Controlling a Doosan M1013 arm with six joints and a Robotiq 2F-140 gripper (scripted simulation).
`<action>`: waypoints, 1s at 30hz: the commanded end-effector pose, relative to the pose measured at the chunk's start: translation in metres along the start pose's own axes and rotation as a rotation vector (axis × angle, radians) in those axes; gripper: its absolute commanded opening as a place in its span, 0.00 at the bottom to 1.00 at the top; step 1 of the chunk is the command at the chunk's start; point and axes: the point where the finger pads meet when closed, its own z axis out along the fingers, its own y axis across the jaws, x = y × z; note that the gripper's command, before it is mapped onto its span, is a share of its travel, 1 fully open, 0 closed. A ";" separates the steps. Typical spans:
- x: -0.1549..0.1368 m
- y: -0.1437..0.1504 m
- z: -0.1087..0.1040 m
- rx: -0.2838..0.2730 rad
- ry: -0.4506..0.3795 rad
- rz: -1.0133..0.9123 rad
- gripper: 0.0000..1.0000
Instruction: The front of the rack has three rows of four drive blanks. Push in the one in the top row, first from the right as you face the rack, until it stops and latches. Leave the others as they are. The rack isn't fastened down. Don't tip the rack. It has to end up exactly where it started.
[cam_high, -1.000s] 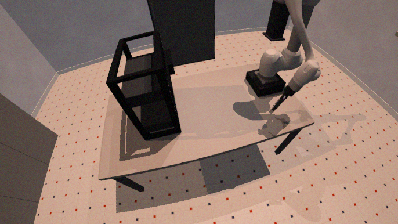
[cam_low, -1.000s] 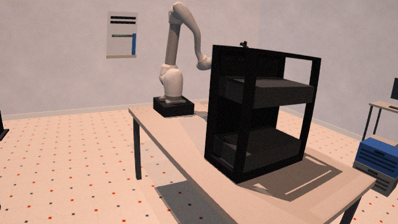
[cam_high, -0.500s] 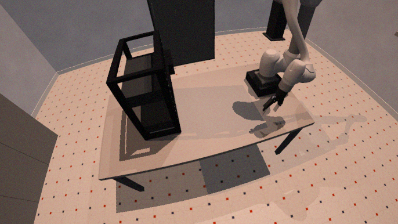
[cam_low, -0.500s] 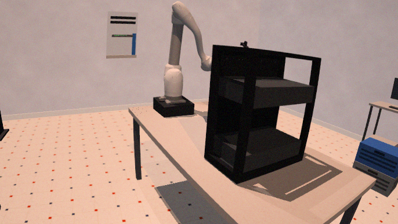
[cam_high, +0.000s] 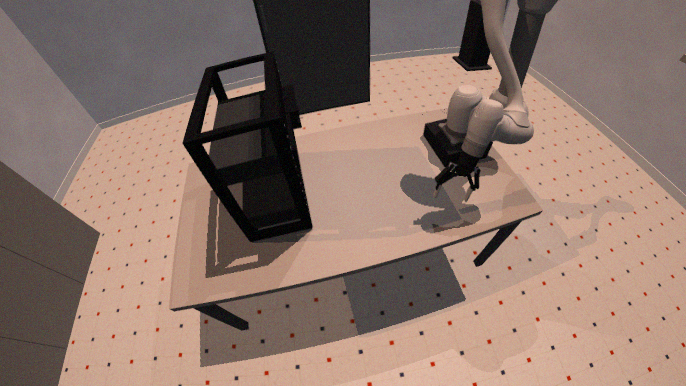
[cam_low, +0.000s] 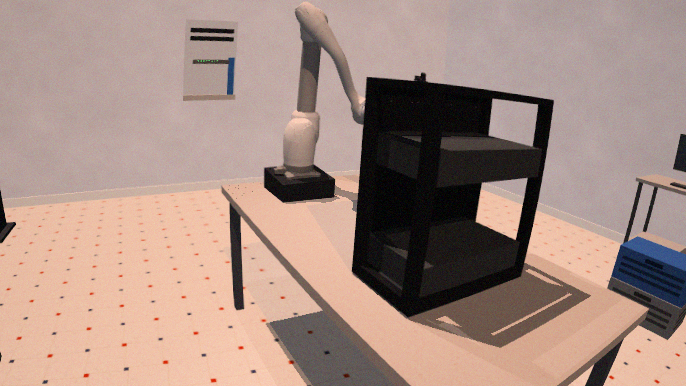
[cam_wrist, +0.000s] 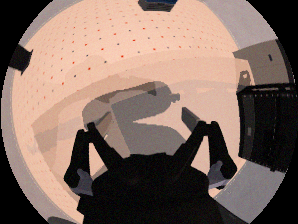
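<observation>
The black open-frame rack (cam_high: 227, 131) (cam_low: 367, 200) stands upright on the left part of the table (cam_high: 360, 240) (cam_low: 300, 240). Its front faces the robot base. That front shows only edge-on in the top view and as a dark panel at the right edge of the wrist view (cam_wrist: 265, 129). I cannot make out single drive blanks or the top-right one. My gripper (cam_high: 454, 189) (cam_wrist: 146, 115) is open and empty. It hangs over the right end of the table beside the robot base, pointing down, far from the rack. In the exterior view the rack hides it.
The robot's black base block (cam_high: 437, 137) (cam_low: 299, 184) sits on the table's right end. A tall dark cabinet (cam_high: 320, 50) stands behind the table. A blue box (cam_low: 650, 272) is on the floor beyond the rack. A grey cabinet (cam_high: 30, 280) stands at the left.
</observation>
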 end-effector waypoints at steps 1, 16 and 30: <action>0.005 0.024 0.005 -0.004 0.057 0.157 1.00; 0.012 0.105 0.006 -0.008 0.219 0.599 1.00; 0.002 0.189 -0.006 -0.016 0.388 0.986 1.00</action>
